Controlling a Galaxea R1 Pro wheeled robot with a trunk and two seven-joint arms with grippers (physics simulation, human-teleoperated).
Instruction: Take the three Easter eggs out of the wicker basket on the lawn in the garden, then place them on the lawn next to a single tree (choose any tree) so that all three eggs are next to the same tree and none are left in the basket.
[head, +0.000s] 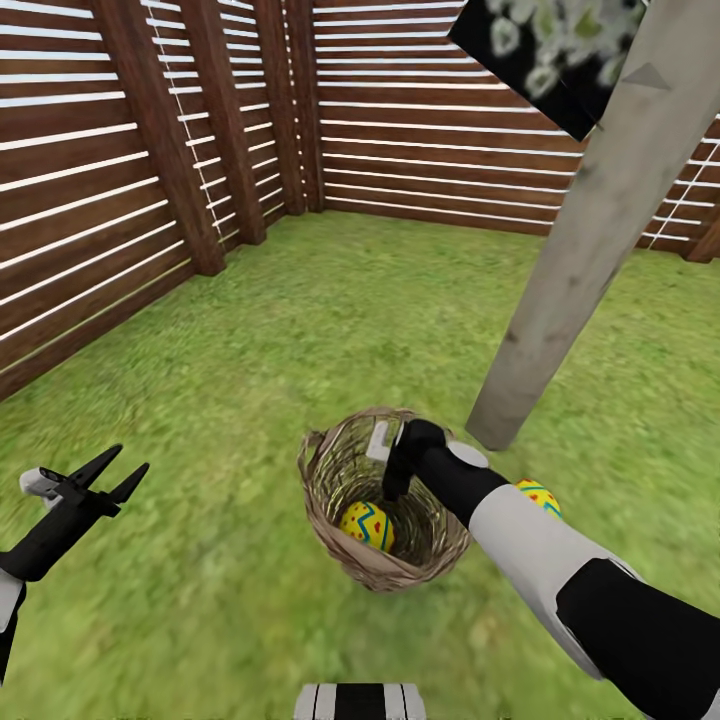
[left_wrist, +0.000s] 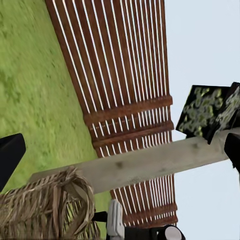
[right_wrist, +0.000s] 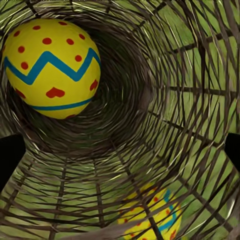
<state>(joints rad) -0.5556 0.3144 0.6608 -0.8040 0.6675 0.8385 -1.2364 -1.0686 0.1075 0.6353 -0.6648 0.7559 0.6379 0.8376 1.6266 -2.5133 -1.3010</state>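
- Reaching down into the wicker basket (head: 385, 560), your right pincer (head: 398, 478) sits inside its rim, above the one Easter egg (head: 367, 525) lying on the basket's bottom.
- From the right wrist view, that egg (right_wrist: 50, 67) lies clear of the fingers (right_wrist: 10, 160), whose dark tips show at both edges, spread wide with nothing between them.
- A second egg (head: 538, 496) lies on the lawn (head: 330, 320) just beside the basket, partly hidden behind your right forearm, near the foot of the tree (head: 590, 230). Through the open weave the right wrist view shows it (right_wrist: 150, 215) outside the basket wall (right_wrist: 190, 100).
- I cannot tell where the third egg is.
- The basket stands on the grass near the pale trunk, tilted a little.
- Your left pincer (head: 112, 472) hovers over the grass well apart from the basket, its jaws open and empty.
- A slatted brown fence (head: 150, 150) closes the lawn's corner behind the tree.
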